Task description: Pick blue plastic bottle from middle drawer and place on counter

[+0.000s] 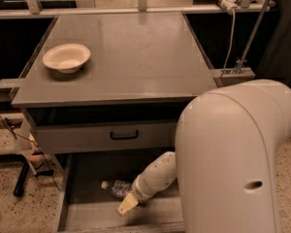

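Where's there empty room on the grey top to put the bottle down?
The counter is bare everywhere right of the bowl, out to its right and front edges. Crowded: the open drawer, where the gripper sits by the blue plastic bottle.

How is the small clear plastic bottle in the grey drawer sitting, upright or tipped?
Tipped: the bottle lies along the drawer floor, white cap toward the picture's left, the gripper at its other end.

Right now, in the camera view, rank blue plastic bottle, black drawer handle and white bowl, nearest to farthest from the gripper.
The gripper is down in the open drawer.
1. blue plastic bottle, beside it in the drawer.
2. black drawer handle, above on the closed front.
3. white bowl, on the counter's left.
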Action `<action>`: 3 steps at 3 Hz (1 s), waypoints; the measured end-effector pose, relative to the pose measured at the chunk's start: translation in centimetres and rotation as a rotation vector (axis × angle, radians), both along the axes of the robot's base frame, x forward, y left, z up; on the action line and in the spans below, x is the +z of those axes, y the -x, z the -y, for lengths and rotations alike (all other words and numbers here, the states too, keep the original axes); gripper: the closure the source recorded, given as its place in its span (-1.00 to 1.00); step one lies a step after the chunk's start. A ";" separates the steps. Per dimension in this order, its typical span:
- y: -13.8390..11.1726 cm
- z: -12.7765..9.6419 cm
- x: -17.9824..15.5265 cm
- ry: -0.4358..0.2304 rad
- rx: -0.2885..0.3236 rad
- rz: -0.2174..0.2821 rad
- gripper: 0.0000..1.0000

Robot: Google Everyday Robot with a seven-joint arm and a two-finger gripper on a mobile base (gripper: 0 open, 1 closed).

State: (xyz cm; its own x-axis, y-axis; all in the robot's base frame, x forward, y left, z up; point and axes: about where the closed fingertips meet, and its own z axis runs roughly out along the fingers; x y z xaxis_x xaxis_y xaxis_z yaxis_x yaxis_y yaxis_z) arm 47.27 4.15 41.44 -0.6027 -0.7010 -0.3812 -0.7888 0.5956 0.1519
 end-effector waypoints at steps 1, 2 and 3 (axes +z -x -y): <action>-0.6 -0.8 -1.9 -0.010 0.008 -0.008 -1.00; -1.5 -1.2 -3.1 -0.015 0.020 0.001 -1.00; -2.2 -1.1 -4.2 -0.018 0.016 0.005 -1.00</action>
